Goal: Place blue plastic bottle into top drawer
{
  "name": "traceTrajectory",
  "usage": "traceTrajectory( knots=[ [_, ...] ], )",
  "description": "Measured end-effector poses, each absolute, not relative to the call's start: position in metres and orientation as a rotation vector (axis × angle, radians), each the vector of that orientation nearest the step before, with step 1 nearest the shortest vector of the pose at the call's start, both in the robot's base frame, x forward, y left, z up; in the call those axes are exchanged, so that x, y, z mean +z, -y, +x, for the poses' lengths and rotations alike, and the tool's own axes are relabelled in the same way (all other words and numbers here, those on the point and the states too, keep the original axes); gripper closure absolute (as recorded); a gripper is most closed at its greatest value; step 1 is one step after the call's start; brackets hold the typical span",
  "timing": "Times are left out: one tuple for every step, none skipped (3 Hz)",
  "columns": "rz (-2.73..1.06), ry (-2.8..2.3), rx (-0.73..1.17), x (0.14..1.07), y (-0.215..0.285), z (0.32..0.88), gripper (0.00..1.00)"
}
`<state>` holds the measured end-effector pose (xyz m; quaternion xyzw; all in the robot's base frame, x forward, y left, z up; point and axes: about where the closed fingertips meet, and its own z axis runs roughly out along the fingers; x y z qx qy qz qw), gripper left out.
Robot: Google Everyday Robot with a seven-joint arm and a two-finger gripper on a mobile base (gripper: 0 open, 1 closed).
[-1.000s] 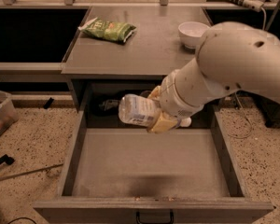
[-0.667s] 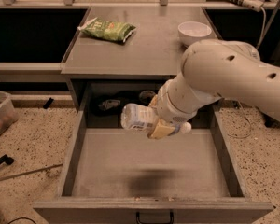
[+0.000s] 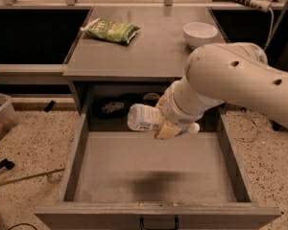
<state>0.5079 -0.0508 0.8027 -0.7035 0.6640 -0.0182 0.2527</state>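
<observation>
over the open drawer, bottle in the gripper

at the end of the big white arm [image 3: 230,80], the gripper [image 3: 168,128] is clamped on the blue plastic bottle [image 3: 143,118], holding it near its right end. the bottle lies sideways in the air, its base pointing left, over the rear part of the top drawer [image 3: 153,164] and clear of the grey floor. a dark shadow [image 3: 156,183] sits on that floor nearer the front panel. behind the bottle is the dark shelf recess [image 3: 110,107] with clutter. up on the bench [image 3: 153,51], a green snack bag [image 3: 110,31] lies at the back left and a white bowl [image 3: 199,32] at the back right, well apart.
</observation>
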Motion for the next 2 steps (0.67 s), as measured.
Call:
traceTrajectory(
  knots=[
    [-1.909,-1.824,-0.024,0.785,0.051,0.509,1.00],
    [-1.976,-1.872,-0.015,0.735,0.051,0.517,1.00]
  ],
)
